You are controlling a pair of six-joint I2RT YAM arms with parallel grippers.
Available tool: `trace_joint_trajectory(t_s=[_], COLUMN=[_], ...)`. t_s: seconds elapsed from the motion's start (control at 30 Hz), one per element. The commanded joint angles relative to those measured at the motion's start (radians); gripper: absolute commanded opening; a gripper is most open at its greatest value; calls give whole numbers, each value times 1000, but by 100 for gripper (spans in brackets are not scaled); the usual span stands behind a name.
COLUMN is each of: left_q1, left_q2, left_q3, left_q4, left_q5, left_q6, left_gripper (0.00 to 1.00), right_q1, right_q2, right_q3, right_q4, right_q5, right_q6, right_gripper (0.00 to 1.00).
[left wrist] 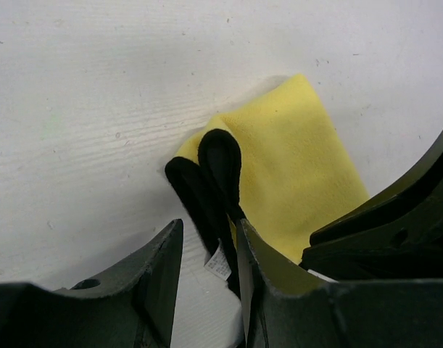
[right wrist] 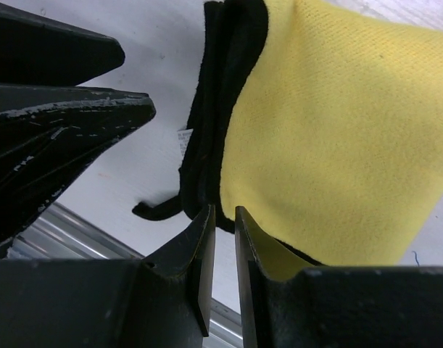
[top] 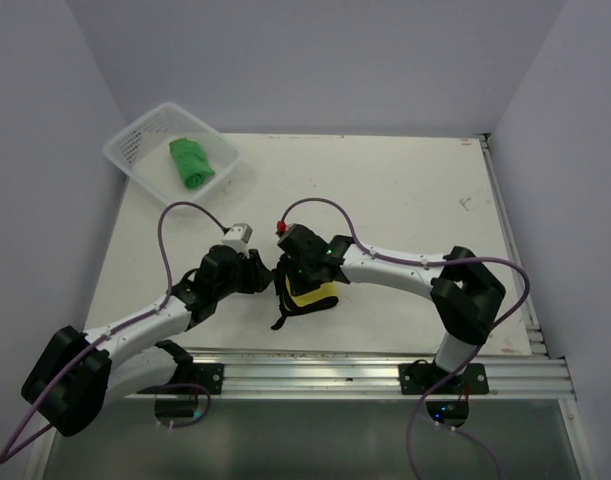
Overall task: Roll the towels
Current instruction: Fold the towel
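Hovering over yellow towel [top: 313, 297] with right claw [right wrist: 225, 214], left claw [left wrist: 209, 230] ajar; basket [top: 120, 152] holds green towel [top: 190, 163].

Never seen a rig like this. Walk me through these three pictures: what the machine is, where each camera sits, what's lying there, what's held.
Two robot arms, left and right, are bolted at a white table's near edge. The wide picture looks down from above; the other two come from cameras on each wrist. A rolled green towel lies in a white basket. The right gripper hovers over the yellow towel's edge; the left gripper's jaws stand apart above its black fold.
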Motion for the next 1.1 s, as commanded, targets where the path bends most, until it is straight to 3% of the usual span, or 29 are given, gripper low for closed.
trace_joint_trajectory(t_s=[0.0,0.63,1.07], left_q1=[-5,-27,-41], left_q2=[24,127,238], left_q3=[25,-9,-56], left_q4=[54,153,195], left_q5=[23,53,-5], left_q6=[18,17,15], left_gripper=[39,40,39], right_q1=[9,52,58], right_q2=[34,140,135], right_q3=[12,18,42], right_q4=[51,55,29], right_q5=[-5,23,40], right_q6=[19,26,23], right_gripper=[21,28,31])
